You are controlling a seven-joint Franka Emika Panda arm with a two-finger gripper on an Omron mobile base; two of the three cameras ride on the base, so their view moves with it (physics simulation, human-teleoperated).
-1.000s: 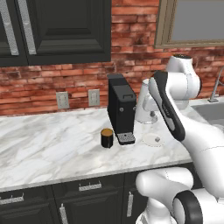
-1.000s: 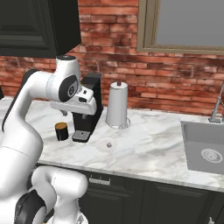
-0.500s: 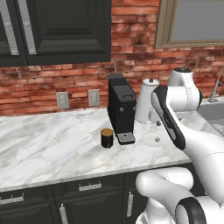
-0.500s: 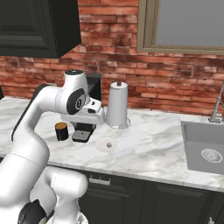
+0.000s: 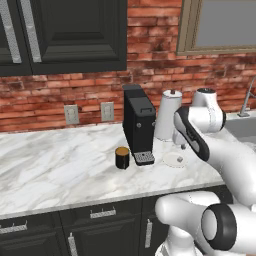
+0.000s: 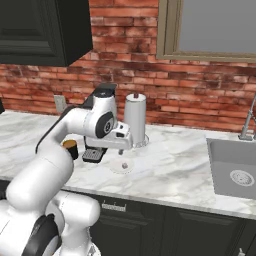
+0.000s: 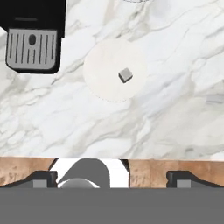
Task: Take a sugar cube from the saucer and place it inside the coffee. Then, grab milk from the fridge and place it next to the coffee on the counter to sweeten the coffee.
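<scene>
Sim kitchen, red brick backsplash, dark cabinets, white marble counter w/ grey veins. Gripper hangs above the counter pointing down, jaws spread wide, nothing between them; in the hand view only the two dark tips show at the bottom, far apart. In the right base view the hand sits near the saucer, above it.

Below the hand: saucer, small white round plate flat on the marble, sugar cube on it, a bit off-centre, untouched. Same cube visible as a speck on the saucer in the right base view and on the saucer in the left base view.

Just beside the saucer: drip tray of the black coffee machine. Coffee, dark cup w/ brown top, stands on the counter on the other side of the machine's tray, near it, apart from the saucer. White paper towel roll upright behind the saucer. Sink further along the counter.

Progress, judged: barely started. Cube not picked yet, not in the coffee. Hand looks staged for the approach/descent onto the cube. Left: lower, pinch cube, carry to cup, drop in; then the whole milk part — go to fridge, grab carton, set it next to the coffee.
</scene>
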